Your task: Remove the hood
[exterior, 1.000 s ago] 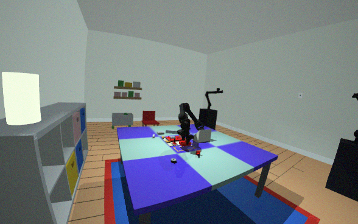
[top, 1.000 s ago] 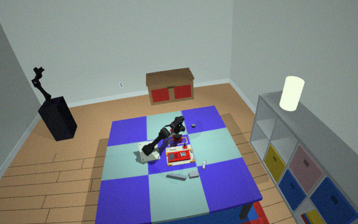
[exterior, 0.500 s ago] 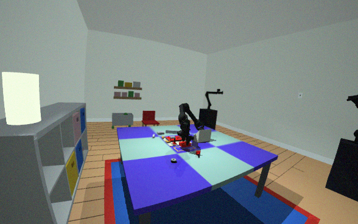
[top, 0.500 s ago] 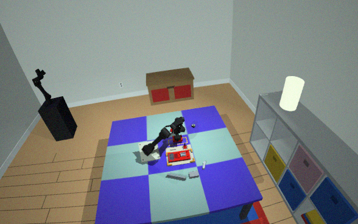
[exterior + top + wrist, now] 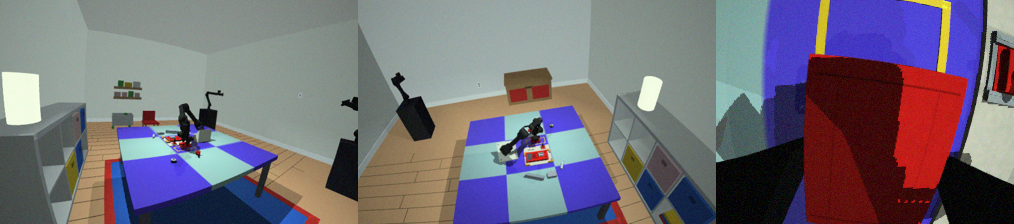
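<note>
Claw (image 5: pixel 872 183) clamped on red hood (image 5: pixel 876 139), over yellow-outlined marked area (image 5: pixel 882 26) on table (image 5: pixel 486 198), beside toy car (image 5: pixel 537 156).

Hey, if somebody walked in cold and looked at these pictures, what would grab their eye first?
Probably the red hood, which fills the wrist view, clamped in the end effector over the yellow-outlined marked area on a purple square. Next comes the purple and pale-teal checkered table in the middle of the room, with the black arm bent over the red toy car near its centre. The glowing white lamp on the grey shelf unit also stands out.
</note>
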Robot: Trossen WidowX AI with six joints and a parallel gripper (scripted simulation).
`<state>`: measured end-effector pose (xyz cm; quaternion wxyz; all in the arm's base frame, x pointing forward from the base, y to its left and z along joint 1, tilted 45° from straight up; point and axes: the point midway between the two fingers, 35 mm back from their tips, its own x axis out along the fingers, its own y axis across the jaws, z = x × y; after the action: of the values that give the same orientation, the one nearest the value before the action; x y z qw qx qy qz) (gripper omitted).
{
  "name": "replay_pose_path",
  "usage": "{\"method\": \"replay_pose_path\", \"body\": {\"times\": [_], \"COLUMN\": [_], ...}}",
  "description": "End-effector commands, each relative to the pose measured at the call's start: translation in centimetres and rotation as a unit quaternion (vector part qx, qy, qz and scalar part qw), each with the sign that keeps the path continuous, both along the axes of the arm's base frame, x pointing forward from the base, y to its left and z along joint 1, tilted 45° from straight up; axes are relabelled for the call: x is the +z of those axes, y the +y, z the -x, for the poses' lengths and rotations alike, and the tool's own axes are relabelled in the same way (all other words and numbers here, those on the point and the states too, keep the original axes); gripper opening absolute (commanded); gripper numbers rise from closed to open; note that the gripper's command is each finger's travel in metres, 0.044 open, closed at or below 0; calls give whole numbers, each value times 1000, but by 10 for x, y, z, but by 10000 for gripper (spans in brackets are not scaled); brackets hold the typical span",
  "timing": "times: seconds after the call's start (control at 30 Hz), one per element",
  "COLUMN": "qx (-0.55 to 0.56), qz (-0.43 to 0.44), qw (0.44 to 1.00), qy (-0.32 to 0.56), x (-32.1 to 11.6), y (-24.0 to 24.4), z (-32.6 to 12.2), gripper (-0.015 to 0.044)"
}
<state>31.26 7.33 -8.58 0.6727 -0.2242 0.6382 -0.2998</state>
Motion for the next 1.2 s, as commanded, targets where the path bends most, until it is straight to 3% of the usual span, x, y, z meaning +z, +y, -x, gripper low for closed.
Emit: {"method": "replay_pose_path", "body": {"times": [0.0,1.1,1.17], "qx": [3,3,0], "qz": [2,2,0], "qw": [1000,1000,1000], "qy": [1,1,0], "x": [-1,-13,-12], "y": [-2,-14,-12], "z": [-1,-1,0], "gripper": [0,0,52]}}
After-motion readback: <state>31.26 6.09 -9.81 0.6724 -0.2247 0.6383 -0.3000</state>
